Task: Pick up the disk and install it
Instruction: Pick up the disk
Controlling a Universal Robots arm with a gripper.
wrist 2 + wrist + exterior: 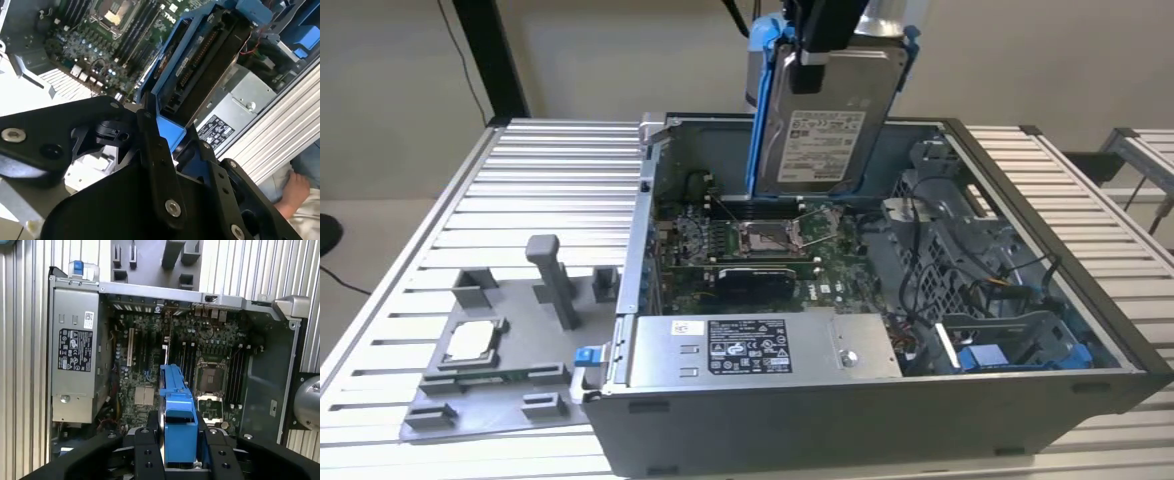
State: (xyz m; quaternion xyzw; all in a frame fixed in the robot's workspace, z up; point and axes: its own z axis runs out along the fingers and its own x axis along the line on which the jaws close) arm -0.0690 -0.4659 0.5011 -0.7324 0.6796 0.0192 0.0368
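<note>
Support: a ribbed metal table [547, 165] is seen beneath everything | On it: an open computer case [854, 425] is laid on its side, toward the exterior view's right | Alongside: a grey fixture plate [494, 405] with upright posts is set flat just beside the case, toward the exterior view's left

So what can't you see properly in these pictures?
- The end effector: exterior view, upper part cut off by the top edge.
- The disk: first wrist view, seen edge-on, label face hidden.
- A hand: second wrist view, the rest of the person cut off by the edge.
- The computer case: exterior view, its far inside hidden behind the disk.
</note>
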